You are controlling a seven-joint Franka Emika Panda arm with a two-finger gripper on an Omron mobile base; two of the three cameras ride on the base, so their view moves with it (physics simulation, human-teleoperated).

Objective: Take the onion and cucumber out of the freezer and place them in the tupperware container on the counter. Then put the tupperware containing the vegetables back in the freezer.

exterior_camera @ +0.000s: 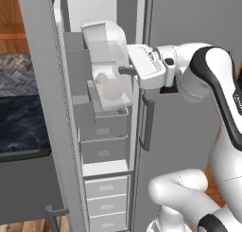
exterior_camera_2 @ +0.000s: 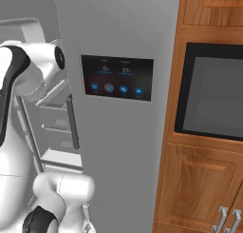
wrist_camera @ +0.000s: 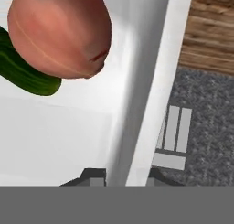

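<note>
Straddling fingers [wrist_camera: 93, 175]: tupperware rim [wrist_camera: 141, 109] (pinched)

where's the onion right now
In the hand view, the onion sits upper left inside the tupperware container, touching the cucumber and near the rim the gripper pinches.

The arm [exterior_camera: 215, 79] is seen at the right of the left base view as rounded, glossy white shells joined by dark black bands at the joints. A broad black band is noted at the upper right, with small pale lettering, illegible, near the right edge. The hand [exterior_camera: 147, 65], at centre frame, is a boxy white block with a small dark round feature on its side and a short grey stub at its left. In the right base view, a white segment with a black band and a small dark disc is recorded at upper left.
</note>
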